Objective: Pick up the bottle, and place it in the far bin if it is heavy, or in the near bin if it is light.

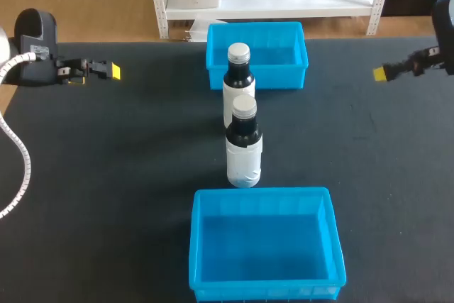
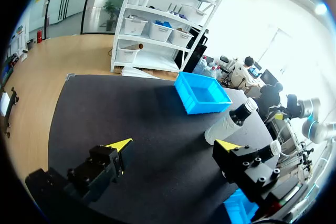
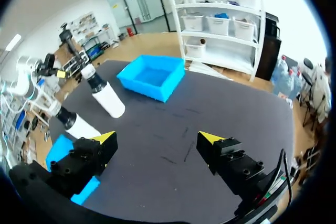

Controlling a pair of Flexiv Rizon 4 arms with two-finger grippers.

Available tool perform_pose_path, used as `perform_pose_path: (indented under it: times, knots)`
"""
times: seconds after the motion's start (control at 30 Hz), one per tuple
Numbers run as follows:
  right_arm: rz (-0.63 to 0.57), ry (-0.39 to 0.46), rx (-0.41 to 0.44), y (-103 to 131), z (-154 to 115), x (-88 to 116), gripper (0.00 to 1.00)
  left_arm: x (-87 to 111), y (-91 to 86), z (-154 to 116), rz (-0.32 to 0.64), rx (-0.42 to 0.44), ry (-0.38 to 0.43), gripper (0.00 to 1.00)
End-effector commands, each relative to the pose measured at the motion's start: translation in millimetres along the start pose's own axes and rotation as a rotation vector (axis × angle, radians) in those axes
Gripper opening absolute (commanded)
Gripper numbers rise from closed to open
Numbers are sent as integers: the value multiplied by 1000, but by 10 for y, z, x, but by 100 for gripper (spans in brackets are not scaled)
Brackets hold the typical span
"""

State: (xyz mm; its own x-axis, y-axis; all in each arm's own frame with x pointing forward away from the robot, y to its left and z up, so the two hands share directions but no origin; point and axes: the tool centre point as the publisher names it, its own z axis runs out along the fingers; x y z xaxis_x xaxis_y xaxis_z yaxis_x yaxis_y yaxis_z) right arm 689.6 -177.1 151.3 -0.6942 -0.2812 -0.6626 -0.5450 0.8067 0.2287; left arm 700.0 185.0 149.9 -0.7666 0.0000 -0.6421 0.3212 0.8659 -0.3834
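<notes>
Two black bottles with white labels and silver caps stand upright mid-table, one point(image 1: 238, 79) just in front of the far blue bin point(image 1: 284, 76), the other point(image 1: 244, 152) between it and the near blue bin point(image 1: 264, 246). Both bins hold nothing. My left gripper point(image 1: 110, 70) hangs at the table's far left, open with nothing between its fingers point(image 2: 175, 145); the farther bottle point(image 2: 227, 125) lies to its right. My right gripper point(image 1: 383, 73) is at the far right, also open and holding nothing point(image 3: 157, 138), with both bottles point(image 3: 107, 99) point(image 3: 77, 125) to its left.
The table is covered by a dark mat point(image 1: 106, 175). Bare mat spreads on both sides of the bottles and bins. The left arm's white cable point(image 1: 21, 154) hangs over the left edge.
</notes>
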Motion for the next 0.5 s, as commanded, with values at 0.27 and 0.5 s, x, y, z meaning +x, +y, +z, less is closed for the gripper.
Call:
perform_pose_path:
  times: [0.27,0.5]
  knots:
    - [-268,124,-259,-89,-51,-52,100,0,0,0,0,0,0,100]
    - [-403,29,-249,23,-9,-115,100,0,0,0,0,0,0,100]
